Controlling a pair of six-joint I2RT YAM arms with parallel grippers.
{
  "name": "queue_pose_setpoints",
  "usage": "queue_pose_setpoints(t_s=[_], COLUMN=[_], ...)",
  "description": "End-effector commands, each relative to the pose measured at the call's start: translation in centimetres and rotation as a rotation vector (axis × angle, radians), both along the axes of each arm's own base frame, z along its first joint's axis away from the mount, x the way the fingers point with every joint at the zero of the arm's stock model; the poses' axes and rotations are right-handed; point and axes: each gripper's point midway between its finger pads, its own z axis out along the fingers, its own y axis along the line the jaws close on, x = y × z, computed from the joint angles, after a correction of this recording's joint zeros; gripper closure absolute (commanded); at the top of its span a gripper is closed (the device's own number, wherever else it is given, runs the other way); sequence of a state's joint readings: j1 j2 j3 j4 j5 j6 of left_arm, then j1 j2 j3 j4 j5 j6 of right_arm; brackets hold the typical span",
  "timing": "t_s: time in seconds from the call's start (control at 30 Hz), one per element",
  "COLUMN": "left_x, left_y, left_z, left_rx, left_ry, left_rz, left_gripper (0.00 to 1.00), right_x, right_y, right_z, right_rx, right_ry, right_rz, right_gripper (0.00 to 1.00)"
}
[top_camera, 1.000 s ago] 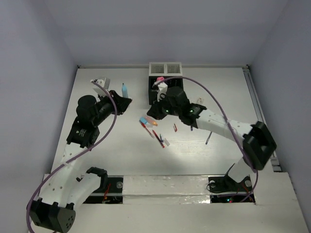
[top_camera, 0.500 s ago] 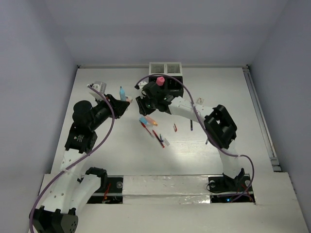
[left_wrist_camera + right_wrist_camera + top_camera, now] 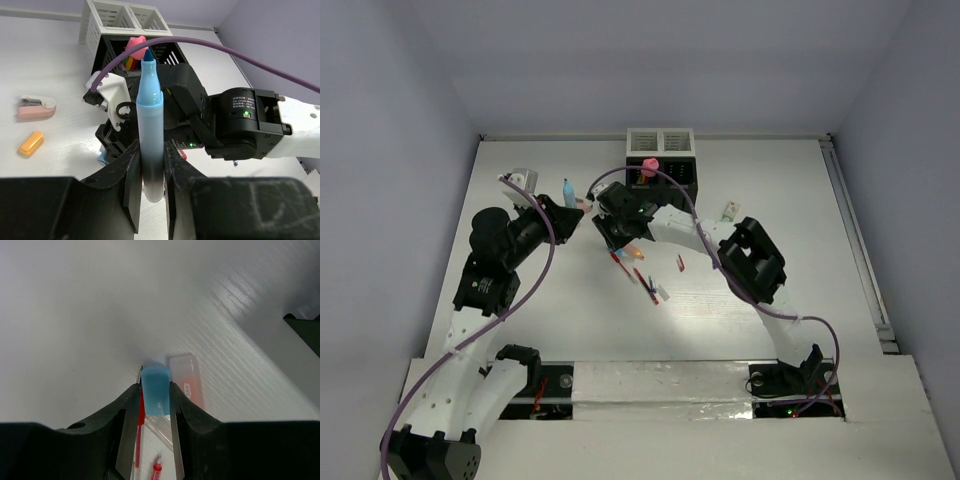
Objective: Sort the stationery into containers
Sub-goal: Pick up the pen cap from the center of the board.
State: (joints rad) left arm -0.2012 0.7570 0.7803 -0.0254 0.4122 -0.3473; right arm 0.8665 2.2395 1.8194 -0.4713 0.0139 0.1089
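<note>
My left tool (image 3: 151, 170) is clamped on the light blue marker (image 3: 149, 110), upright. My right tool (image 3: 155, 405) straddles a blue cap (image 3: 155, 389) on the surface (image 3: 75, 315); whether it is gripped, I cannot tell. The pink marker (image 3: 649, 165) is in the black box (image 3: 682, 178); the pens (image 3: 642, 278) lie unsorted.

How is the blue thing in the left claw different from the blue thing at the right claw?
The light blue marker is long; the blue piece is short and stubby. The marker is lifted, clamped in the left claw; the piece lies on the table between the fingers of the right claw. Both are blue.
</note>
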Motion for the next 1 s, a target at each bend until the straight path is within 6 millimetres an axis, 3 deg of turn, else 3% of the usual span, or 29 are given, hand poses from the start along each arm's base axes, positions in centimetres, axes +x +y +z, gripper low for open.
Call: queue_pose_setpoints(t_s=[0.0, 0.23, 0.57, 0.83, 0.97], left_x=[-0.1, -0.3, -0.3, -0.4, -0.4], left_y=[0.1, 0.0, 0.0, -0.3, -0.3], left_z=[2.6, 2.5, 2.5, 2.5, 2.4], left_rx=[0.000, -0.001, -0.001, 0.000, -0.001], left_ry=[-0.085, -0.084, -0.082, -0.084, -0.082], left_rz=[0.005, -0.008, -0.008, -0.019, -0.019], left_gripper=[1.00, 1.00, 1.00, 1.00, 1.00], right_x=[0.3, 0.4, 0.9, 1.2, 1.2], right_y=[0.9, 0.9, 1.7, 1.1, 1.0], right_z=[1.2, 0.4, -0.3, -1.2, -1.0], right_rx=[-0.002, -0.016, -0.029, -0.066, -0.064], right_ry=[-0.040, -0.035, -0.045, -0.048, -0.051], right_rz=[0.005, 0.002, -0.003, -0.027, -0.033], right_gripper=[0.63, 0.59, 0.62, 0.60, 0.63])
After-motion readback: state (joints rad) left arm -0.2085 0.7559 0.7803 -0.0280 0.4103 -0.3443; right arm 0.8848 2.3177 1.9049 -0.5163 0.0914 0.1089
